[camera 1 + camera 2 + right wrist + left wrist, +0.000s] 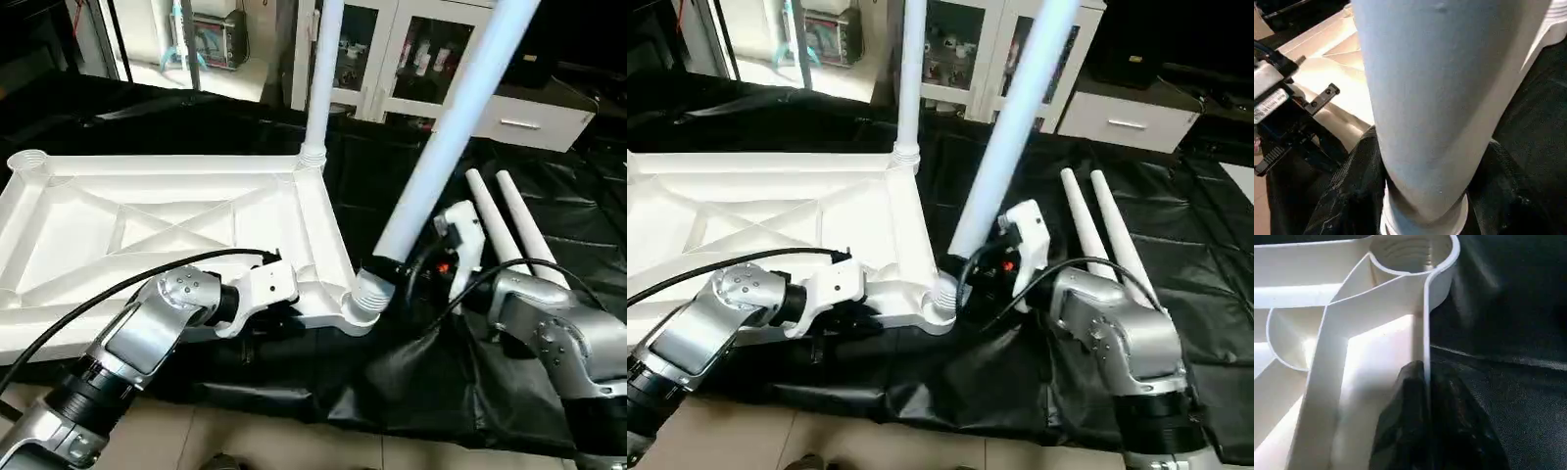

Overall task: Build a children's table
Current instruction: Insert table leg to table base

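The right claw [392, 269] clasped the leaning leg [446, 147] at its foot, in the corner socket [361, 304]; the left claw [1422, 431] pinched the top's rim [1425, 333].

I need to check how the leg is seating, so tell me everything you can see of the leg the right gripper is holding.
The held leg is a long white tapered tube of smooth plastic, leaning away from the robot and to its right. Its ribbed foot sits in the near right corner socket of the table top, not upright. The right gripper clasps it with black fingers just above the socket.
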